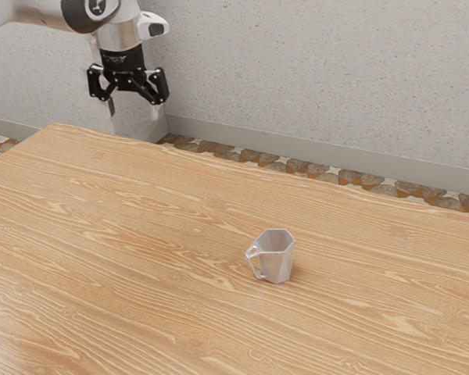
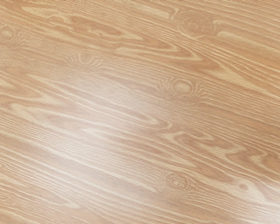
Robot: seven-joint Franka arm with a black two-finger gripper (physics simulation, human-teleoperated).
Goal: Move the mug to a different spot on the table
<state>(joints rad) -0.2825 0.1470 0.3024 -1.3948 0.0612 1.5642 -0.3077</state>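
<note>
A pale grey faceted mug [image 1: 273,255] stands upright on the wooden table [image 1: 102,234], right of centre in the exterior view, its handle turned toward the exterior view's left. My gripper [image 1: 133,109] hangs high over the table's far left corner, well apart from the mug. Its fingers [image 1: 111,106] are spread and hold nothing. Bare wood grain of the table [image 2: 140,112] lies below my hand in the wrist view.
A speckled grey wall [image 1: 336,70] with a baseboard runs behind the table. A strip of brown pebbles [image 1: 328,173] lies between the table's far edge and the wall. Broad wooden surface surrounds the mug on all sides.
</note>
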